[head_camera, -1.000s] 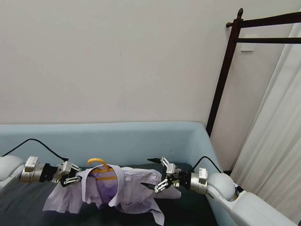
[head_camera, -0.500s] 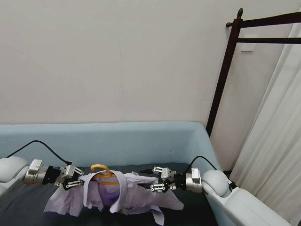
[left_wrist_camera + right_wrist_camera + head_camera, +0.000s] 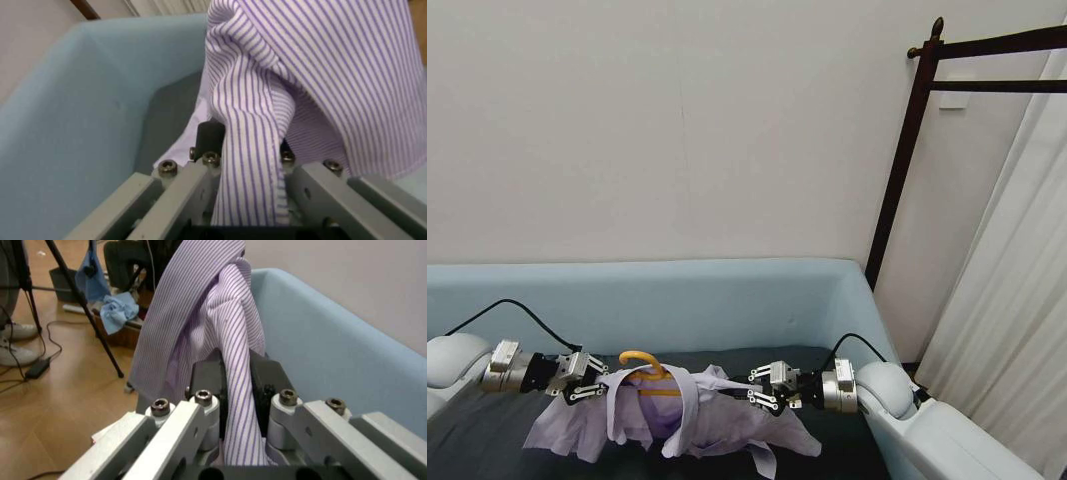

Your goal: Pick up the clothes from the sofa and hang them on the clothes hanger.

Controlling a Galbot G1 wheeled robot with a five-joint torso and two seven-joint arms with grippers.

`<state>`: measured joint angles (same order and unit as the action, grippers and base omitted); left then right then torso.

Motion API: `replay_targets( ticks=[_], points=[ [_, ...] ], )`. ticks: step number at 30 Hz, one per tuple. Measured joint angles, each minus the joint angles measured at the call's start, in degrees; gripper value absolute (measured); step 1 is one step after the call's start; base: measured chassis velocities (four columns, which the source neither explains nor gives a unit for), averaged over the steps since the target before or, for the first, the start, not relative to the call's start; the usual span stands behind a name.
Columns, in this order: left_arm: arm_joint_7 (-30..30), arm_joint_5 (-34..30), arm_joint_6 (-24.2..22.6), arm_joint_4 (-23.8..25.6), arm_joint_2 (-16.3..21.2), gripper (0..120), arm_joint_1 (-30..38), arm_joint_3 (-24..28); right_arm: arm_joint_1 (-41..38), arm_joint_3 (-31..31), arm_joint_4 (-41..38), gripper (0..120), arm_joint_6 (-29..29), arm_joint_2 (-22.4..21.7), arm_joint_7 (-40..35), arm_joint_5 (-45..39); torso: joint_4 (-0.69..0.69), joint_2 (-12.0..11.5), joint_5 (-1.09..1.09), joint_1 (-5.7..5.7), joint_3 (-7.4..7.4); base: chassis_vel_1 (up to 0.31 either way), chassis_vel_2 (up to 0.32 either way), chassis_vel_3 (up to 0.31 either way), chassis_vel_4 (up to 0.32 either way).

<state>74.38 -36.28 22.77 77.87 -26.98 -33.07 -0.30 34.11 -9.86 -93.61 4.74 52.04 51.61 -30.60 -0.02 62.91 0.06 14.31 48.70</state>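
Shirt (image 3: 697, 420), purple-and-white striped, on a yellow hanger (image 3: 641, 360): held spread over the dark seat of the sofa (image 3: 677, 295), at 6 o'clock in the head view. The hanger's hook stands up out of the collar.

Left gripper (image 3: 587, 378): arm enters from 8 o'clock and lies nearly level, forearm pointing toward the middle of the sofa. Its fingers are loosening on the shirt's shoulder beside the hanger; the left wrist view shows a fold of striped cloth (image 3: 300, 75) between them.

Right gripper (image 3: 762, 388): arm enters from 4 o'clock, also nearly level, pointing back at the left one. Its fingers are closed on the opposite shoulder; the right wrist view shows a band of cloth (image 3: 200, 325) nipped between the pads.

Clothes rack (image 3: 907, 150), dark wood: upright at 2 o'clock, beyond the sofa's end, well apart from the shirt.
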Motion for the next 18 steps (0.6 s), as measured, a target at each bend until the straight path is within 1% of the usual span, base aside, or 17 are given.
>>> replay_targets(
  ticks=[2, 4, 5, 6, 7, 8, 10, 12, 13, 16, 17, 18],
  points=[
    [-0.05, -2.25, 2.46, -0.35, 0.08, 19, -0.21, -1.5, -0.35, 0.44, -0.91, 7, -0.95, -1.16, -0.23, -2.05, 0.01, 0.0, 0.0, 0.0, 0.0, 0.0, 0.0, 0.0, 0.0],
    [-1.44, -7.69, 5.04, -0.4, 0.45, 29, -0.54, -2.97, -0.97, 0.96, -2.52, 7, -2.35, -3.14, -1.38, -5.39, 0.01, 0.0, 0.0, 0.0, 0.0, 0.0, 0.0, 0.0, 0.0],
    [-1.44, -7.69, 5.04, -0.4, 0.45, 29, -0.54, -2.97, -0.97, 0.96, -2.52, 7, -2.35, -3.14, -1.38, -5.39, 0.01, 0.0, 0.0, 0.0, 0.0, 0.0, 0.0, 0.0, 0.0],
    [-2.91, -11.95, 6.37, -0.05, 0.74, 34, -0.93, -3.77, -1.38, 1.34, -3.88, 7, -3.51, -4.48, -2.4, -7.31, 0.0, 0.0, 0.01, 0.0, 0.0, 0.0, 0.0, 0.0, 0.0],
    [-4.08, -14.88, 7.4, 0.3, 0.87, 39, -1.29, -4.32, -1.72, 1.61, -5.05, 7, -4.56, -5.58, -3.25, -8.86, 0.0, 0.0, 0.01, 0.0, 0.0, 0.0, 0.0, 0.0, 0.0],
    [-4.08, -14.88, 7.4, 0.3, 0.87, 39, -1.29, -4.32, -1.72, 1.61, -5.05, 7, -4.56, -5.58, -3.25, -8.86, 0.0, 0.0, 0.01, 0.0, 0.0, 0.0, 0.0, 0.0, 0.0],
    [-5.94, -18.59, 8.96, 0.76, 0.91, 47, -1.96, -5.14, -2.34, 2.02, -7.35, 7, -6.7, -7.3, -5.15, -11.35, 0.0, 0.0, 0.01, 0.0, 0.0, 0.0, 0.0, 0.0, 0.0],
    [-9.85, -22.86, 11.24, 1.42, 0.63, 57, -3.59, -6.2, -3.45, 3.04, -11.21, 7, -10.52, -9.91, -8.52, -14.65, 0.0, 0.0, 0.01, 0.0, -0.01, 0.0, 0.0, 0.0, 0.0],
    [-9.85, -22.86, 11.24, 1.42, 0.63, 57, -3.59, -6.2, -3.45, 3.04, -11.21, 7, -10.52, -9.91, -8.52, -14.65, 0.0, 0.0, 0.01, 0.0, -0.01, 0.0, 0.0, 0.0, 0.0],
    [-20.23, -28.48, 15.13, 4.11, -0.63, 72, -8.32, -8.37, -5.67, 4.5, -16.36, 7, -14.81, -13.77, -12.68, -20.14, 0.0, 0.0, 0.0, 0.0, -0.01, 0.0, 0.0, 0.0, 0.0],
    [-20.23, -28.48, 15.13, 4.11, -0.63, 72, -8.32, -8.37, -5.67, 4.5, -16.36, 7, -14.81, -13.77, -12.68, -20.14, 0.0, 0.0, 0.0, 0.0, -0.01, 0.0, 0.0, 0.0, 0.0],
    [-22.16, -29.49, 15.56, 4.84, -1.08, 74, -9.59, -9.18, -6.04, 4.81, -16.98, 7, -15.36, -14.29, -13.24, -20.8, 0.0, 0.01, 0.0, -0.01, -0.01, 0.0, 0.0, 0.0, 0.0]
  ],
)
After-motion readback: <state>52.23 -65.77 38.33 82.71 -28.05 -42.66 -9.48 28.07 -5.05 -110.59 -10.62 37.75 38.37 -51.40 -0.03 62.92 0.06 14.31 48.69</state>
